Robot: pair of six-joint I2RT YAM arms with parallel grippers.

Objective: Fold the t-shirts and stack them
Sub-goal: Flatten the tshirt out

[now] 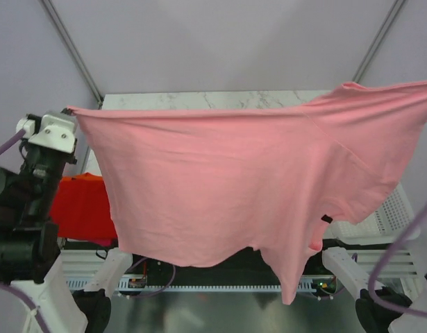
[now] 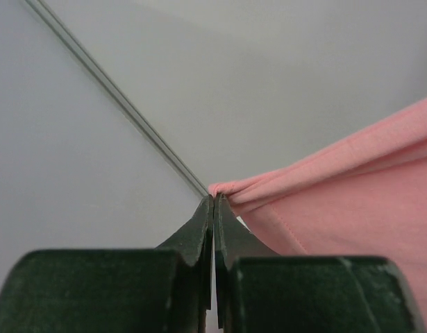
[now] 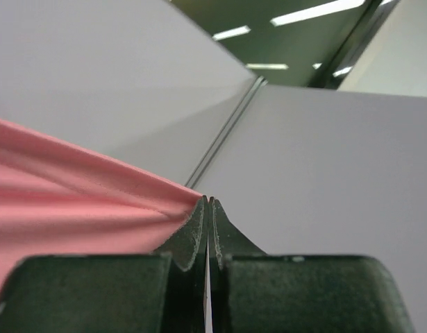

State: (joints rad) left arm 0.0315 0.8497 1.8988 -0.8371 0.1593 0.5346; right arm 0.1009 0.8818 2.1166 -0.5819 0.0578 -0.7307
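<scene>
A light pink t-shirt [image 1: 234, 180] hangs spread wide in the air above the table, held up by both arms. My left gripper [image 1: 69, 111] is shut on its left top corner; in the left wrist view [image 2: 214, 198] the cloth [image 2: 352, 194] bunches at the fingertips. My right gripper is out of the top view past the right edge; in the right wrist view [image 3: 208, 200] it is shut on the shirt's other corner [image 3: 81, 201]. A folded red t-shirt [image 1: 81, 211] with an orange one [image 1: 85, 177] at its far edge lies at the table's left, partly hidden by the pink shirt.
A white perforated basket [image 1: 383, 218] stands at the right, mostly behind the hanging shirt. The marble tabletop [image 1: 199, 100] shows at the back. Grey walls and frame poles [image 1: 71, 48] surround the table. The arm bases [image 1: 95, 305] sit at the near edge.
</scene>
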